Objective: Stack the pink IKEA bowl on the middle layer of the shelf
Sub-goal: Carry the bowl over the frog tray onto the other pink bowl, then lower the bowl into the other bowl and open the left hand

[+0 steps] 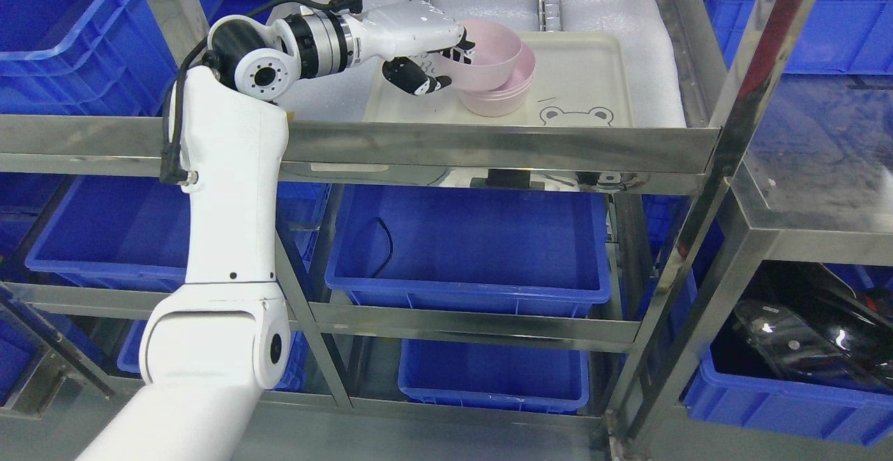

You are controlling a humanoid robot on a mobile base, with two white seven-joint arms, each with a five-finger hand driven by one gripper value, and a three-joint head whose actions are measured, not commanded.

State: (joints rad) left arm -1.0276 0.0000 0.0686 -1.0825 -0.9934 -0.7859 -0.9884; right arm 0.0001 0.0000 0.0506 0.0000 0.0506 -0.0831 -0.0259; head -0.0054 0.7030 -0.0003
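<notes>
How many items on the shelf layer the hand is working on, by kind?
Pink bowls: 3, one tilted in the left hand at, two nested under it.
Cream tray with bear print: 1.
Total: 4.

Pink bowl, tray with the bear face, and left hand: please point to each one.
Top pink bowl (pixel 497 48), head view: inner wall.
Cream tray (pixel 593 77), head view: bare floor right of the bowls.
Left hand (pixel 446 63), head view: fingers gripping the bowl's rim.
</notes>
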